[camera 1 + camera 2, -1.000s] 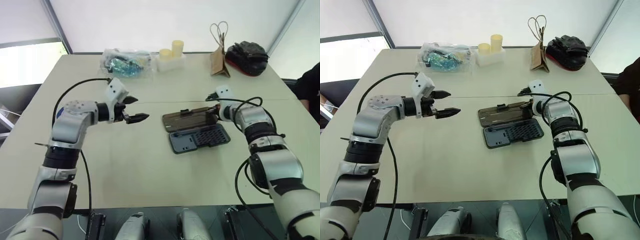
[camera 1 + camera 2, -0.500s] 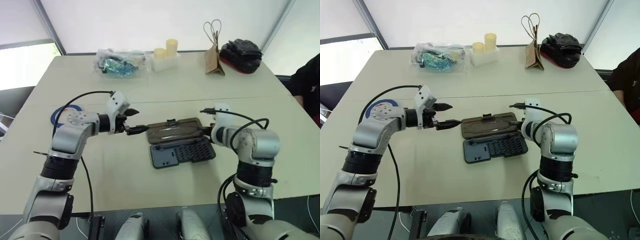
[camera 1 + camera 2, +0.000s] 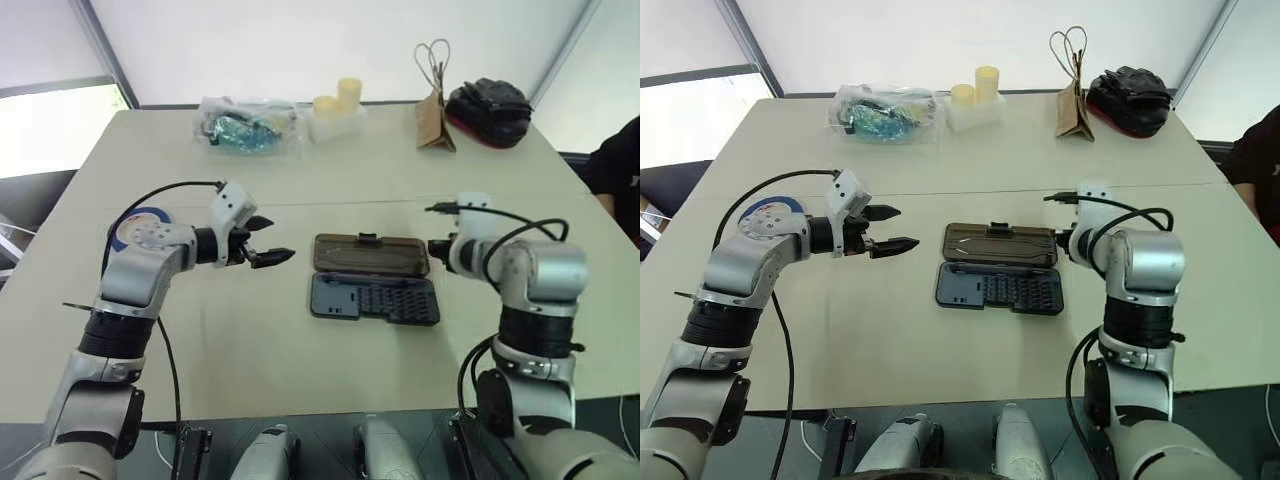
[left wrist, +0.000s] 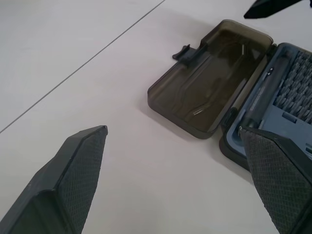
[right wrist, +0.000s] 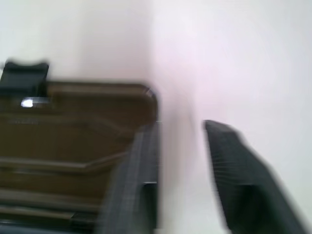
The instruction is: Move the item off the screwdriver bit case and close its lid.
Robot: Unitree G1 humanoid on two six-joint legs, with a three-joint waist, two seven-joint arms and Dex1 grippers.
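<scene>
The screwdriver bit case [image 3: 374, 298] lies open in the middle of the pale surface [image 3: 300, 350], between the two claws. Its brown see-through lid [image 3: 371, 254] is flipped back flat on the surface, on the far side of the grey tray, with its small black latch [image 3: 367, 238] on the far edge. The left claw [image 3: 268, 240] hangs above the surface, a little way from the case's left end, and its two black fingers [image 4: 73, 175] are spread wide with nothing between them. The right claw [image 5: 180, 175] sits just beside the lid's right end — its fingers stand apart, one over the lid's edge, and the blur makes it hard to tell if they touch it. The blue tape ring [image 3: 130, 222] peeks out behind the left arm, mostly hidden. Rows of small bits [image 3: 1018, 291] fill the tray. At the far edge lie a clear bag [image 3: 245, 127] with teal things inside, yellow cups [image 3: 339, 101], a paper bag [image 3: 433, 118] and a black pouch [image 3: 488, 101].
</scene>
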